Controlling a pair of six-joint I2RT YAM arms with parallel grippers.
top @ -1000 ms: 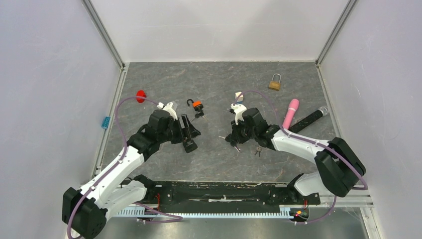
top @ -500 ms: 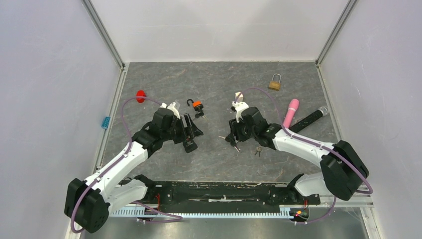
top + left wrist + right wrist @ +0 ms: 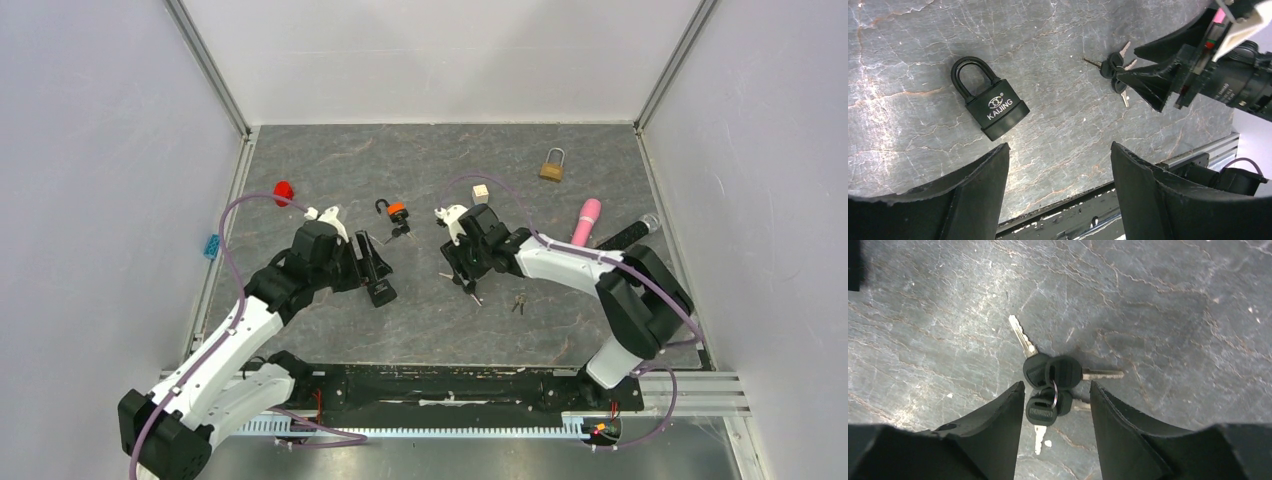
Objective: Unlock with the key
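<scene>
right gripper is hovering, fingers apart, straddling the key bunch, blades pointing 11, 3 and 6 o'clock. left gripper is gaping wide, black padlock lying at its 11 o'clock.

The top camera sits high above the near edge of the table and looks down on the whole thing. The left wrist cam looks down from fairly close, past its own fingers. The right wrist cam is way closer in. All three catch the same bunch of keys.
</scene>
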